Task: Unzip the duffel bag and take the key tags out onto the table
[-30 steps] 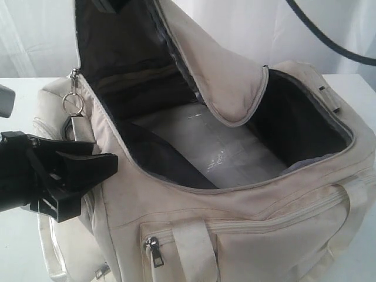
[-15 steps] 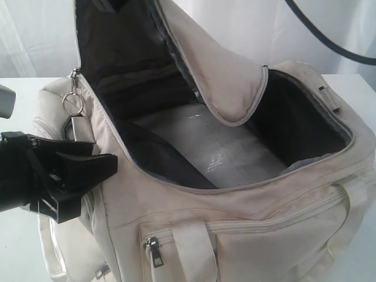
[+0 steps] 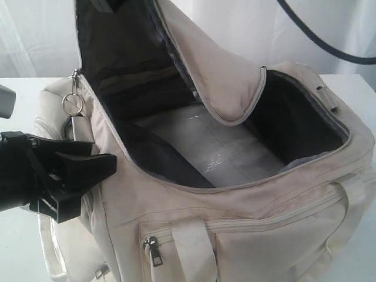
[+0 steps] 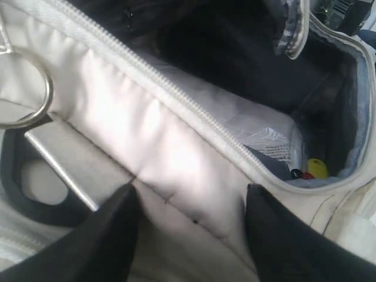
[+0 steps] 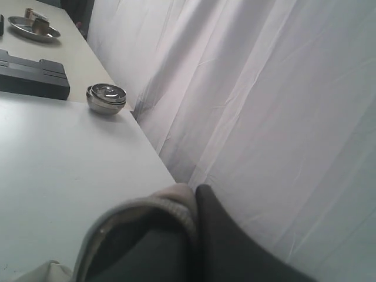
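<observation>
Item: duffel bag (image 3: pixel 247 229), cream fabric with grey lining, lying on the table (image 3: pixel 23 88); the main zip is undone and the mouth gapes. Lid flap (image 3: pixel 217 76) is raised toward 12 o'clock in the exterior view, evidently to hold the opening clear. Right gripper (image 5: pixel 197 226) is closed on the flap's piped edge and is itself outside the exterior view. Left gripper (image 4: pixel 189 202) is at 9 o'clock of the bag, jaws spread wide and empty, fingers straddling the end panel just below the zip tape, apparently poised to steady that end or to reach in. Key tags (image 4: pixel 312 169) are not yet out. They are seen only from the left wrist: a yellow tag with a red one beside it, in a bottom corner at the end opposite the left gripper. That is judged to be about 3 o'clock, hidden from the exterior view by the front wall. Accessories: metal ring (image 3: pixel 73 104) on the zip slider at 10 o'clock; front pocket pull (image 3: pixel 153 249), pocket zipped. Floor of bag: clear wrapper (image 4: pixel 273 147) bearing fine print, too small to read. Markings: no brand, label or legible writing anywhere; tag windows unreadable.
</observation>
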`<state>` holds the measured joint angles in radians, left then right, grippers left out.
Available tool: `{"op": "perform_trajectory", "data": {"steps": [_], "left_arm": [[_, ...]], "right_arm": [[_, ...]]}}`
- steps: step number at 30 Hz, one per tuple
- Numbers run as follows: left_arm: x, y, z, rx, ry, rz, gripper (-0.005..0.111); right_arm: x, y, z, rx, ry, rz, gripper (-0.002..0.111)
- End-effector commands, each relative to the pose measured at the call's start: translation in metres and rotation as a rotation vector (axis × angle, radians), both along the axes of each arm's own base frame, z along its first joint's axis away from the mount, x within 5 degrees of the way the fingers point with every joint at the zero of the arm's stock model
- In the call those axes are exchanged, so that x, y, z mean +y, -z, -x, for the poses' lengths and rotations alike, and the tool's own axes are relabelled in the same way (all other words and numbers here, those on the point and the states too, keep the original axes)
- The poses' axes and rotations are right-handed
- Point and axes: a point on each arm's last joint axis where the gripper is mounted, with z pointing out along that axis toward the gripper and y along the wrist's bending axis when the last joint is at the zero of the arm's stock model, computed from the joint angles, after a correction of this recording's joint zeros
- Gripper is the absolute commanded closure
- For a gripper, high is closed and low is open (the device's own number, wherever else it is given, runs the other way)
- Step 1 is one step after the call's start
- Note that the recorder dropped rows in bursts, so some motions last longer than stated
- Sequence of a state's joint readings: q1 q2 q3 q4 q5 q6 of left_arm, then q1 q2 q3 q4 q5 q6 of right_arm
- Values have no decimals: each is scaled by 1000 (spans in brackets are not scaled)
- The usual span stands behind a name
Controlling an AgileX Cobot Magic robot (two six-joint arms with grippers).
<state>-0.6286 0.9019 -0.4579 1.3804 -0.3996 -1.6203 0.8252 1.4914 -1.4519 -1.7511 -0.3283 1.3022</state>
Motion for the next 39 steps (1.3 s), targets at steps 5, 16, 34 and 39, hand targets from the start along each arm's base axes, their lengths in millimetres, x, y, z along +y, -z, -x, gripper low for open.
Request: {"op": "perform_trajectory", "data": {"steps": [5, 16, 34, 39], "left_arm": [[2, 3, 0, 0, -20, -19, 48], [2, 3, 0, 0, -20, -19, 48], [2, 3, 0, -7, -11, -26, 48], [2, 3, 0, -7, -15, -28, 48]], "right_arm": [[-12, -26, 2, 18, 77, -119, 108], [-6, 0, -24, 167, 248, -148, 108], [66, 169, -86, 754, 326, -28, 41], [49, 134, -87, 582, 408, -61, 40]]}}
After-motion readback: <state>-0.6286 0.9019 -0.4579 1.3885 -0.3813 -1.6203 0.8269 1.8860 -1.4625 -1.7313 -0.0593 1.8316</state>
